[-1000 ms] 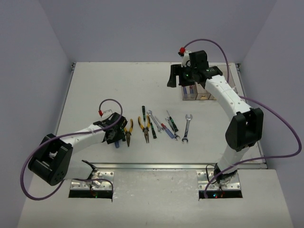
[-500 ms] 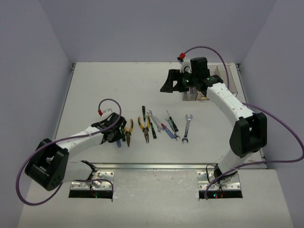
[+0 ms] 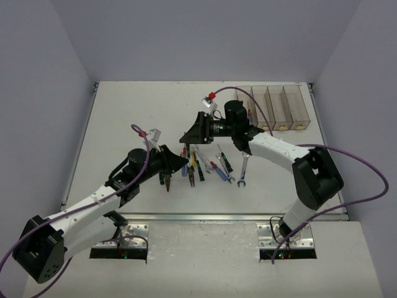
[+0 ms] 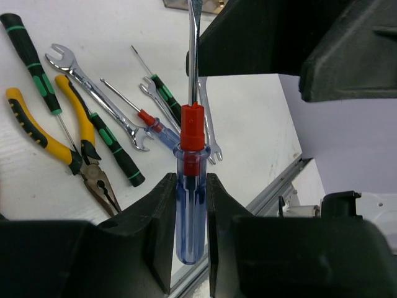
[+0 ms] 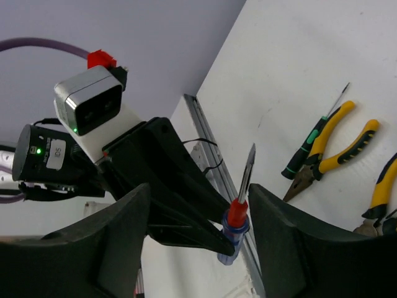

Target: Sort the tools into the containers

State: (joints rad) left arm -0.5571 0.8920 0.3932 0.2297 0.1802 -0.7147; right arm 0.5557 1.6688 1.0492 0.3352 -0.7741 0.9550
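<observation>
- blue-handled screwdriver (image 4: 191, 133), red collar: clamped by its handle in the left gripper (image 4: 189, 186), lifted off the table (image 3: 136, 112), over the near end of the tool row
- shaft sticks out past the left fingertips, pointing at the right gripper (image 5: 201, 198)
- left gripper: clenched on the handle, one black finger (image 4: 155, 230) pressed on each side, butt of the handle poking out behind the grip
- right gripper: jaws spread wide, nothing grasped; the shaft stands in the gap between its fingers (image 5: 291, 248), touching neither in the right wrist view
- both grippers meet nose to nose mid-table, just above the tool row
- left on the table, lying side by side in a loose row: pliers (image 5: 335, 146) with yellow-and-black handles, two pairs; green/black screwdrivers (image 4: 118, 149); small red/blue screwdriver (image 4: 155, 124); wrenches (image 4: 99, 96), silver
- nearest to the held screwdriver in the left wrist view: the small red/blue screwdriver and a wrench, directly behind its collar
- bins (image 3: 273, 105): four clear brownish ones in a row at the far right of the table, well apart from the left gripper and from the tool row
- contents of the bins: cannot tell from the top view
- left wrist camera (image 5: 93, 99) shows in the right wrist view, green light on beside it
</observation>
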